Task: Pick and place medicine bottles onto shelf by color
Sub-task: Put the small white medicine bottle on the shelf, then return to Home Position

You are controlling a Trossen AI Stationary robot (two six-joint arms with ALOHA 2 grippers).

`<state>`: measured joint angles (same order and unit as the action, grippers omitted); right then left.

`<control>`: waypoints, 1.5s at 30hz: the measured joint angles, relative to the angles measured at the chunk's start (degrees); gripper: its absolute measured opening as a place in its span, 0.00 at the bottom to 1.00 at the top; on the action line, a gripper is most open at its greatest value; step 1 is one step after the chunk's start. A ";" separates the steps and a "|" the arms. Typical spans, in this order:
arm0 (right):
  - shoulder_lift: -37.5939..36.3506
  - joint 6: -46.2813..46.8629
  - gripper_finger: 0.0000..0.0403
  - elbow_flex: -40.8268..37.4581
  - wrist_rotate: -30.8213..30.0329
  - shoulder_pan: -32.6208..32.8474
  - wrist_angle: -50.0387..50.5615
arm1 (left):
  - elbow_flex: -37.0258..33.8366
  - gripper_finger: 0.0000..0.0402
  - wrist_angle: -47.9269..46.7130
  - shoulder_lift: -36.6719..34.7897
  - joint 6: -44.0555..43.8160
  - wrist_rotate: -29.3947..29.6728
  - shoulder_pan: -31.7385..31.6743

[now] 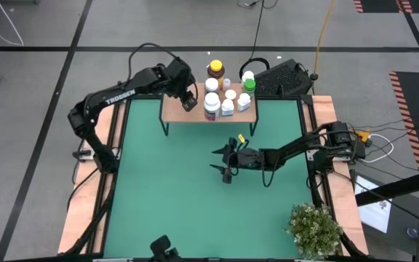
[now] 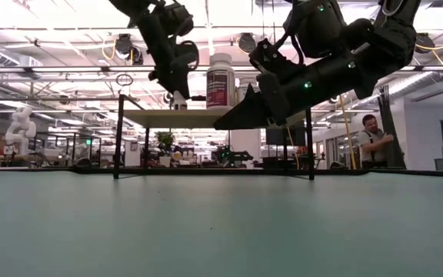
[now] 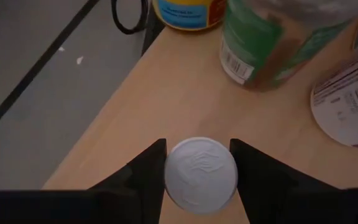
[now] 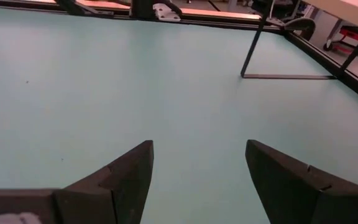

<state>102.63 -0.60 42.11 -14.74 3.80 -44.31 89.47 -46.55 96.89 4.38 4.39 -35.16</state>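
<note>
White-capped bottle (image 3: 201, 175) sits between the left gripper (image 3: 197, 180) fingers — on the shelf (image 3: 166, 106).

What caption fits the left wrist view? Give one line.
Left gripper partly open around a white-capped bottle standing on the wooden shelf.

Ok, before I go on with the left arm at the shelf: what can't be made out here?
- Left gripper straddles a white cap; the bottle body beneath is hidden by it in the left wrist view.
- High view: that gripper covers the bottle; other shelf labels are too small.
- Low view: right gripper blocks the shelf's right half.
</note>
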 joint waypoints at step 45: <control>-42.80 -1.61 0.43 -7.09 6.45 2.75 21.09 | -48.48 0.42 39.81 -51.07 -2.14 30.61 52.33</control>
<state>59.83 -2.21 35.02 -8.29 6.55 -23.22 40.99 -6.74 45.82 2.25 35.00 17.16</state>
